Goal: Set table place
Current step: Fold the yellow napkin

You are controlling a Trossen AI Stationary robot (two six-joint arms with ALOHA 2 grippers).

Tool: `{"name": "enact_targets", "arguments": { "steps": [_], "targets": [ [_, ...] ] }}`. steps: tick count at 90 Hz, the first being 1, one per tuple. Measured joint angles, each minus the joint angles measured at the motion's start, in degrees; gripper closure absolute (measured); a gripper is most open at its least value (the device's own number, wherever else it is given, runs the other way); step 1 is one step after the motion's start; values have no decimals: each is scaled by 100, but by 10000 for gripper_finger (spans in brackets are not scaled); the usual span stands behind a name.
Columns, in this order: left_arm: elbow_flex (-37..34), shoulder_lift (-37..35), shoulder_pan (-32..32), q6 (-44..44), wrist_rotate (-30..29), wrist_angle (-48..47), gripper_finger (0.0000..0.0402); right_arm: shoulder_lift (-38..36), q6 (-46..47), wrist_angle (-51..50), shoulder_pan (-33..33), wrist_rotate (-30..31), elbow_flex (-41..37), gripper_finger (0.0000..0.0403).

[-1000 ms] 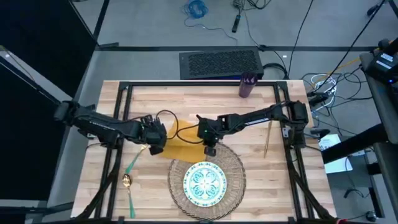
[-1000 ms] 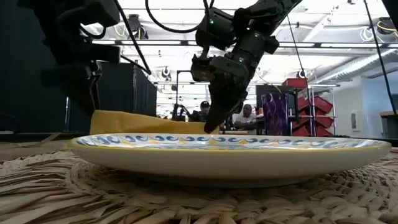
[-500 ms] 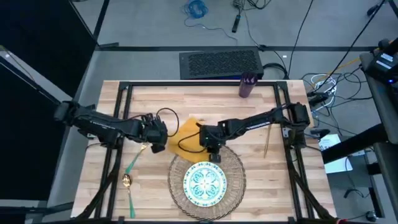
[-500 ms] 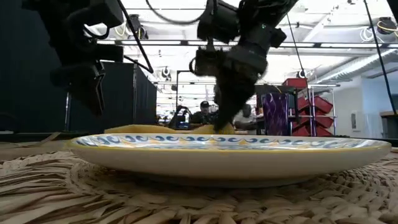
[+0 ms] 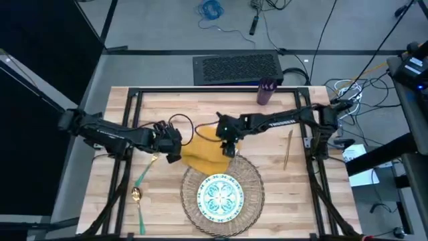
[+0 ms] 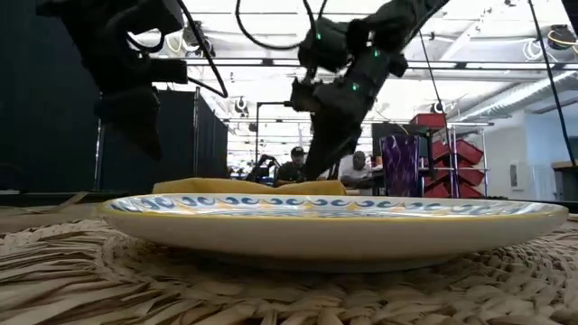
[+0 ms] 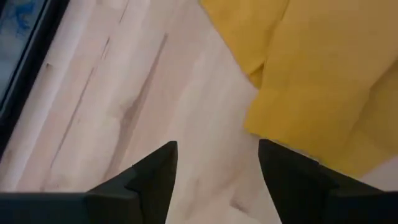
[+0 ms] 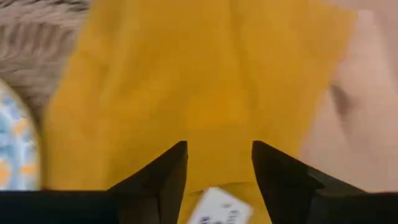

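Observation:
The mustard-yellow napkin (image 5: 204, 155) lies flat on the table (image 5: 281, 181), and its near corner rests on the far rim of the woven placemat (image 5: 254, 175). The patterned plate (image 5: 223, 195) sits on the placemat. My right gripper (image 8: 219, 149) hangs open just above the napkin (image 8: 205, 81), fingers pointing down. My left gripper (image 7: 217, 149) is open over bare wood at the napkin's left edge (image 7: 292, 118). The fork (image 5: 143, 175) and spoon (image 5: 138, 199) lie at the left, the knife (image 5: 287, 148) at the right. The purple cup (image 5: 265, 92) stands at the far edge.
The table's black frame rails (image 5: 127, 127) run along its left, right and far sides. A dark keyboard-like unit (image 5: 237, 67) and cables lie on the floor beyond the far edge. People sit in the room behind (image 6: 293, 167). Bare wood shows right of the placemat.
My right gripper first went toward the near edge over the placemat's rim, then back toward the far edge and a little up. The napkin's left part, which stood raised a second ago, has dropped flat, and the cloth now lies spread beside the placemat.

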Motion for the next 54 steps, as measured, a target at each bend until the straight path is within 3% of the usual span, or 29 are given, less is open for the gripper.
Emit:
{"name": "enact_targets", "arguments": {
  "steps": [17,54],
  "targets": [
    [-140,0,0,-135,0,-52,191,52,-5,77,-257,-427,-239,243],
    [-158,0,0,-105,-208,169,191,98,139,601,-371,-460,-579,247]
  ]
}}
